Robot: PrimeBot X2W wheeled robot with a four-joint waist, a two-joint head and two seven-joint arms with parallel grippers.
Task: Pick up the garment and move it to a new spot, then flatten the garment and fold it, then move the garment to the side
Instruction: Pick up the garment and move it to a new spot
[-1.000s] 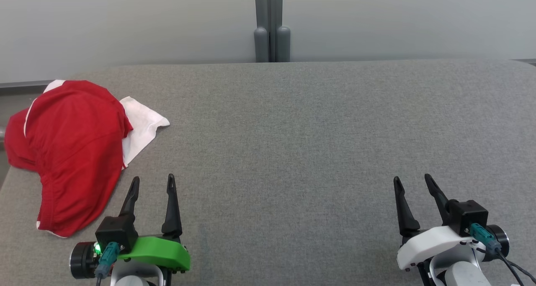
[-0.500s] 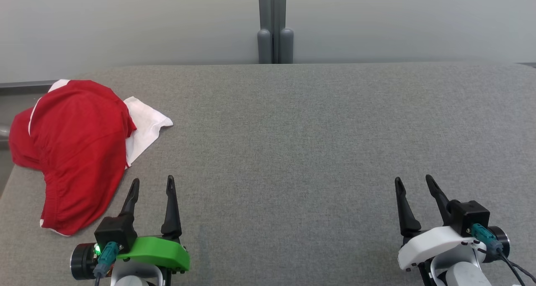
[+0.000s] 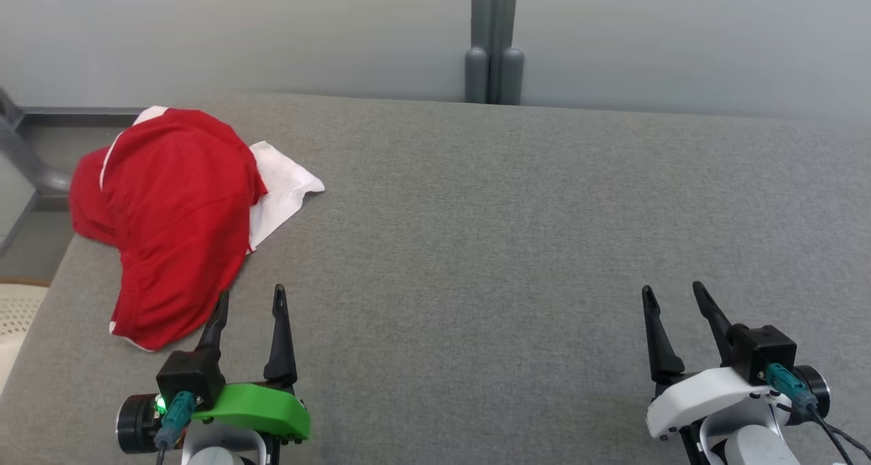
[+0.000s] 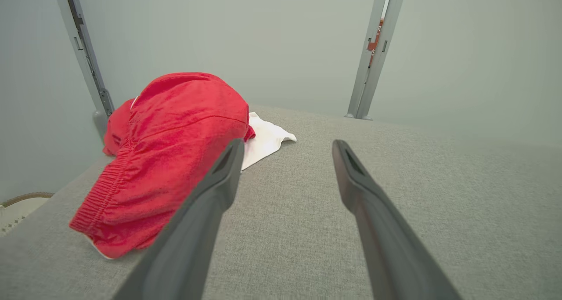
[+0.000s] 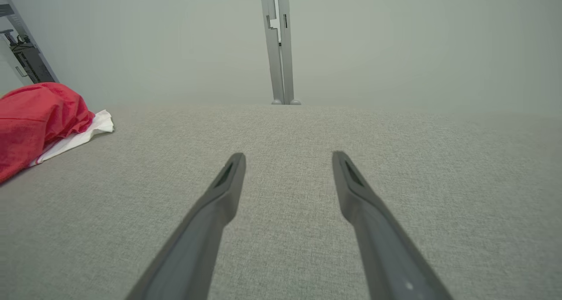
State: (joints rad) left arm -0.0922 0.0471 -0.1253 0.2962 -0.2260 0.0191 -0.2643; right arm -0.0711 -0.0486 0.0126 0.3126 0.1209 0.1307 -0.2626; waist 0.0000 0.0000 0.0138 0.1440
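Observation:
The garment is a red piece with white trim and a white part poking out at its right, lying bunched at the far left of the grey table. It also shows as a heap in the left wrist view and at the left edge of the right wrist view. My left gripper stands open just in front of the garment's near hem, its left fingertip at the cloth's edge. At the near right my right gripper is open over bare table, far from the garment.
A grey wall with a vertical post runs behind the table. Off the table's left edge there is a metal frame and a pale woven basket. Open table stretches between the two grippers.
The head camera has turned left, so the table, garment and wall have shifted right in the picture. Neither gripper has changed its opening; the garment lies as before.

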